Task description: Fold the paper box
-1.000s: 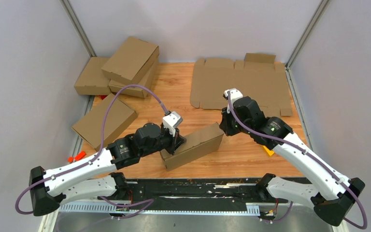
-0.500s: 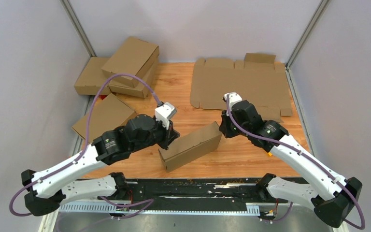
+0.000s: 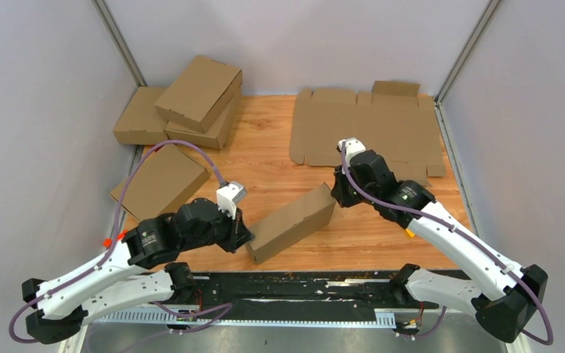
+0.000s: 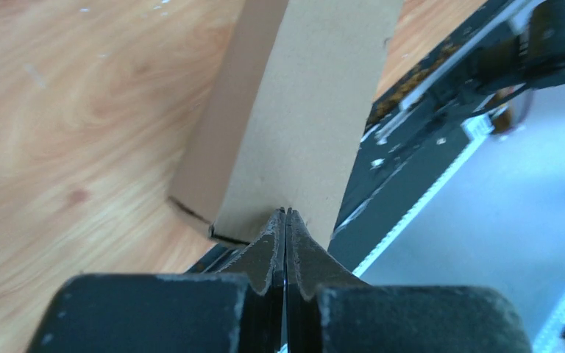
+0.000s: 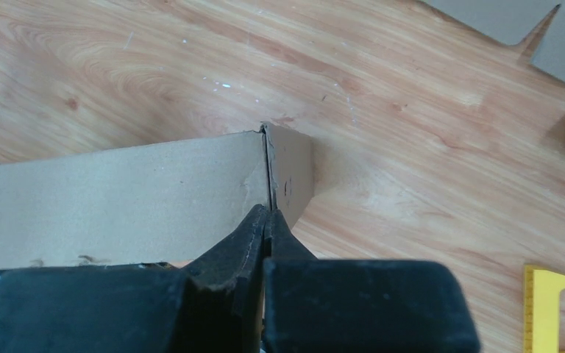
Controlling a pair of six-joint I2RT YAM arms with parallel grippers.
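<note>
both pairs of my jaws are pressed together, with nothing clamped between them. the paper box (image 3: 292,223) lies on the wooden table (image 3: 265,140), folded up into a shallow closed shape and set at a slant, one end nearer my bases and the other end farther out. its lid is down, so i cannot see whether anything is inside.

my left gripper (image 4: 285,219) sits at the near end of the paper box, its fingertips meeting right at the top edge of that end face; whether they press the cardboard or stop just short, i cannot tell. my right gripper (image 5: 267,215) is at the opposite, far end of the paper box, the tips at the top corner where a vertical seam joins the long side wall to the short end wall.

beyond the far end of the paper box, a flat cardboard sheet (image 3: 368,132) with cut flaps and tabs lies unfolded. well to the left of the paper box are four closed boxes (image 3: 199,92) of the same brown, some leaning on each other, their contents hidden. just right of the paper box's far end, a yellow piece (image 5: 559,309) lies on the wood.
</note>
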